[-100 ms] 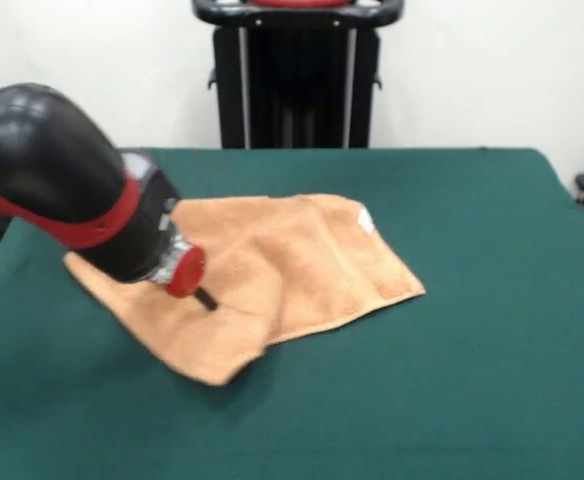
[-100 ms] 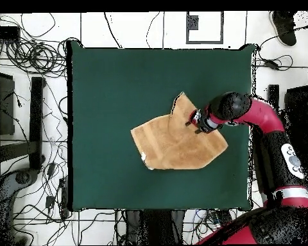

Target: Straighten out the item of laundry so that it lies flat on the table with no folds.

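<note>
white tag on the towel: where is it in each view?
Front: tag at the towel's far right corner, right of centre.
Overhead: tag at the towel's lower left edge, left of centre.
Shared landmark: gripper on the towel's opposite side.

— Where does your front camera sit?
— Low and close, looking across the counter [image 1: 492, 300] at the towel [image 1: 302, 260].
— And your overhead one?
— High up, straight down, taking in the whole counter [image 2: 118, 83]. Both share the towel [image 2: 172, 141].
</note>
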`<action>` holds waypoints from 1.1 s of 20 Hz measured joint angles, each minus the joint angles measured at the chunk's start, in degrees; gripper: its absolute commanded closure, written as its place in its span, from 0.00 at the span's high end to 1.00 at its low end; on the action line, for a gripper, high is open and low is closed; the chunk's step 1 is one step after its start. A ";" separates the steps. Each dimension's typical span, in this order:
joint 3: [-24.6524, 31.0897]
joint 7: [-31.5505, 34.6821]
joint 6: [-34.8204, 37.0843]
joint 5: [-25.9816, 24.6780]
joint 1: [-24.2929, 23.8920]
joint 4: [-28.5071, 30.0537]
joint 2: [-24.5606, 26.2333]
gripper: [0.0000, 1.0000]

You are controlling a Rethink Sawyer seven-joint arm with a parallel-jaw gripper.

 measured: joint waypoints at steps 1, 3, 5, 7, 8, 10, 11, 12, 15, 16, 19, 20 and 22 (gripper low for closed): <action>-0.01 -0.86 0.13 -0.48 -0.23 -1.09 0.00 1.00; -0.04 -2.34 0.25 -1.44 -0.61 -3.13 -0.03 1.00; -0.30 -3.65 0.22 -2.59 -0.74 -5.30 -0.07 1.00; -0.51 -3.94 0.21 -3.11 -0.74 -6.19 -0.08 1.00; -0.76 -3.97 0.19 -3.71 -0.75 -7.00 -0.16 1.00; -0.93 -3.97 0.06 -4.09 -0.76 -7.16 -0.32 1.00; -1.14 -3.97 -0.43 -4.42 -0.75 -7.02 -0.55 1.00; -1.31 -3.97 -1.15 -4.64 -0.75 -6.63 -0.85 1.00; -2.40 -3.97 -5.19 -5.35 -0.55 -4.03 -2.47 1.00; -3.02 -3.97 -7.29 -5.70 -0.35 -2.65 -3.25 1.00; -4.33 -3.96 -11.45 -6.34 0.16 0.05 -4.76 1.00; -5.09 -3.95 -13.72 -6.68 0.53 1.44 -5.56 1.00; -6.90 -3.95 -18.29 -7.45 1.61 3.81 -7.01 1.00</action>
